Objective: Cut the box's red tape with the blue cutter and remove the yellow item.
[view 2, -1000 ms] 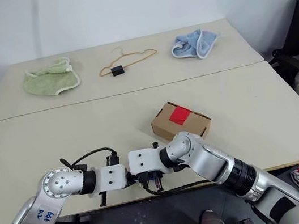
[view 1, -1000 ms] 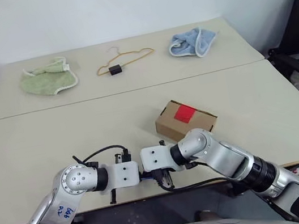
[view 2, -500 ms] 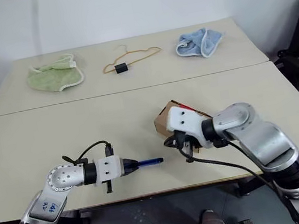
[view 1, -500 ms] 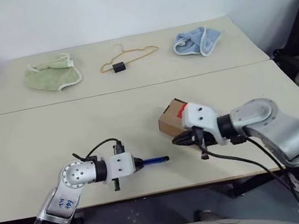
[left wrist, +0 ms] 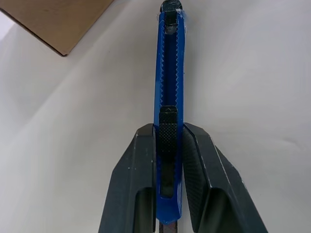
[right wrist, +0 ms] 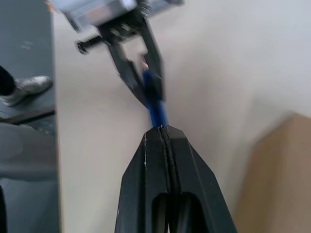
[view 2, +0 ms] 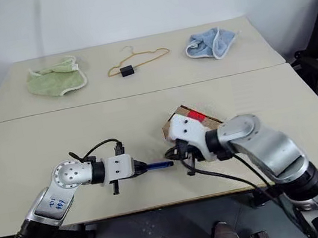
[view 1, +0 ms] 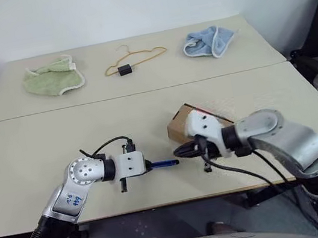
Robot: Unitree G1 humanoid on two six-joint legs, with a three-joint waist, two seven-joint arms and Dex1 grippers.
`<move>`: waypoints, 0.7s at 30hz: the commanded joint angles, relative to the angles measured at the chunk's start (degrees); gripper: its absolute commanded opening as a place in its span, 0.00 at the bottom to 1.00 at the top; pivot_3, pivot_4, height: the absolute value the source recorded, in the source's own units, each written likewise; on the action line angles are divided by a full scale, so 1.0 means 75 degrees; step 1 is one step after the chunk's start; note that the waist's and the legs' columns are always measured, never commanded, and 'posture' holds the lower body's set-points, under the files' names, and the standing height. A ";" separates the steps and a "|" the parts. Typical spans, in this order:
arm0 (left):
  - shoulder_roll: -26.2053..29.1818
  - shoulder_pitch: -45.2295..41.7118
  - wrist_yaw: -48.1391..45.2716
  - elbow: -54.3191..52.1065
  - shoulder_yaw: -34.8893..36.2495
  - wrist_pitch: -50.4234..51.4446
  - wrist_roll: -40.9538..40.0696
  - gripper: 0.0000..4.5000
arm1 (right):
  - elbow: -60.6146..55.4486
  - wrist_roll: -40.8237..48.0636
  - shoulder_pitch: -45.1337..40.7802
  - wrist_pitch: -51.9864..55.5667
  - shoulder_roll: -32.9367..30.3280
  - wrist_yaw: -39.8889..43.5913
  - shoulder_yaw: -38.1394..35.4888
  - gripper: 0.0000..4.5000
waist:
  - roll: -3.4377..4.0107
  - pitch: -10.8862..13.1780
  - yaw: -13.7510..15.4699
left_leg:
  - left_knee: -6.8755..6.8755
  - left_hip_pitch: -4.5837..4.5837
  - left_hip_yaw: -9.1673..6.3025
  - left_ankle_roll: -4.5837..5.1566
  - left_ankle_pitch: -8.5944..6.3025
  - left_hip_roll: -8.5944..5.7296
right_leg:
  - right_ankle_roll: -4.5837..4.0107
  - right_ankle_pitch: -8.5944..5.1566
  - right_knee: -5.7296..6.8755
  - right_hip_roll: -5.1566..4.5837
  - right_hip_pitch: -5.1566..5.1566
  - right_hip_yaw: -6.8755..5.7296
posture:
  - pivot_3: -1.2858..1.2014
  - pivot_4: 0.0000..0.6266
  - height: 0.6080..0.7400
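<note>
Step in hand: readying the blade, tape not yet cut.

Left gripper (view 1: 150,166), lower centre of frame: jaws pinching the blue cutter (view 1: 164,163) by its rear half, tip aimed at the box (view 1: 178,127).

Right gripper (view 1: 180,151), centre: jaws pressed together, empty, tips at the cutter's front end.

Box: centre of the worktop (view 1: 41,145), flaps closed, red tape (view 2: 195,114) partly hidden by the right wrist.

Yellow item: presumably inside.

Next move calls for blade exposed, cutter carried onto the tape.
</note>
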 commanded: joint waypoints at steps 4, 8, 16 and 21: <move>0.0335 0.0167 0.0063 0.0332 -0.0839 0.0530 0.1401 0.10 | -0.0370 0.0361 0.0026 0.0161 -0.0094 -0.0325 -0.0310 0.01 | 0.0001 0.0001 0.0020 | 0.0000 -0.0001 -0.0004 0.0000 -0.0001 -0.0001 | -0.0003 -0.0001 -0.0002 0.0000 0.0001 -0.0001 | 0.52 0.24 1.00; 0.0533 0.0088 -0.0161 -0.0162 -0.0993 0.1104 0.1697 0.10 | -0.0515 0.0679 0.0285 0.0370 -0.0440 -0.0326 -0.0767 0.01 | 0.0000 0.0002 0.0010 | 0.0000 -0.0001 -0.0007 0.0000 -0.0001 -0.0001 | -0.0033 -0.0017 -0.0002 0.0001 0.0003 -0.0003 | 0.52 0.24 1.00; -0.0156 0.0482 0.1254 0.0202 0.0525 0.0043 0.0591 0.10 | -0.0394 0.1417 0.0359 0.0742 -0.1037 -0.0288 -0.1884 0.01 | -0.0034 0.0056 0.0015 | -0.0003 -0.0009 -0.0011 0.0001 0.0000 0.0004 | -0.0035 -0.0019 -0.0001 0.0003 -0.0005 -0.0005 | 0.52 0.24 1.00; -0.0334 0.0225 0.1654 0.1338 0.1349 -0.2117 -0.0148 0.10 | -0.0026 0.1754 0.0152 0.0723 -0.1402 -0.0215 -0.2545 0.01 | -0.0074 0.0115 0.0011 | -0.0003 -0.0046 -0.0013 -0.0006 0.0003 0.0008 | -0.0022 -0.0008 -0.0001 0.0004 -0.0041 -0.0010 | 0.52 0.24 1.00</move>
